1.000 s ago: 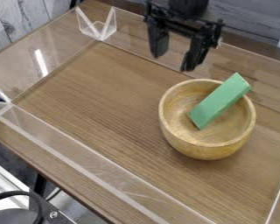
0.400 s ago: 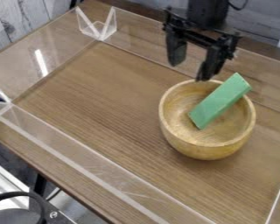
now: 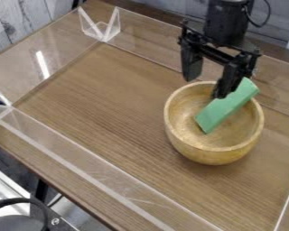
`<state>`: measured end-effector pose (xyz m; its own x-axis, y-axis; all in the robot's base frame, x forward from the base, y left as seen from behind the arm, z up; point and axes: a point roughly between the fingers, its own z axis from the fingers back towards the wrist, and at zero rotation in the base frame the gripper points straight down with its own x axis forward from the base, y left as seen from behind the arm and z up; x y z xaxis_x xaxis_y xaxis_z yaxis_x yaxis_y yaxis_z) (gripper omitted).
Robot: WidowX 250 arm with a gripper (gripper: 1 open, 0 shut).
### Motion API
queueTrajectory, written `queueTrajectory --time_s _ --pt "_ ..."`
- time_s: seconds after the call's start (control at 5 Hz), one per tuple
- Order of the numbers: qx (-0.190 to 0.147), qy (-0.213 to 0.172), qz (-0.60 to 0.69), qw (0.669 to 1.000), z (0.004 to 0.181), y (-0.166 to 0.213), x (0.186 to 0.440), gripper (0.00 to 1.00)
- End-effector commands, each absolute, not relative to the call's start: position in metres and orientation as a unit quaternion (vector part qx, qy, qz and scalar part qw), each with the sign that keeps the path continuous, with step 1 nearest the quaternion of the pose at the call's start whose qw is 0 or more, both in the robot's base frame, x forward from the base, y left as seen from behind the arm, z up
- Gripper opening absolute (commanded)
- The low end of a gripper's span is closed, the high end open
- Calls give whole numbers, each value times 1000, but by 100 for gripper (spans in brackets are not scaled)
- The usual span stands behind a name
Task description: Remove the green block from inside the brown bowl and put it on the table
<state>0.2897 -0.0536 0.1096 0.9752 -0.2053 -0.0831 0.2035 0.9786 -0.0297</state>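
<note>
My hand (image 3: pixel 217 76) hangs spread wide, pointing down over the far rim of the brown bowl (image 3: pixel 213 124) on the worktop (image 3: pixel 98 117), where the green block (image 3: pixel 228 105) leans tilted against its rim.

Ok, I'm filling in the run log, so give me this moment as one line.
phase: approach | gripper: open, above bowl's far rim | block: leaning in bowl, not gripped | table: block not yet on it

Single view: raised camera off the table's (image 3: pixel 98 108) near corner, facing obliquely down across it, moderately close.
</note>
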Motion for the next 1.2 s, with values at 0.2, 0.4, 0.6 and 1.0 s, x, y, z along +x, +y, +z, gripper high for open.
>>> queueTrajectory --time_s 0.2,0.4,0.6,1.0 --pt "-26 14 -148 989 110 -59 300 100" --pt "-42 12 -162 986 105 -61 304 100" --pt "-43 7 -178 983 97 -67 299 100" --pt "-35 12 -198 980 80 -73 295 100"
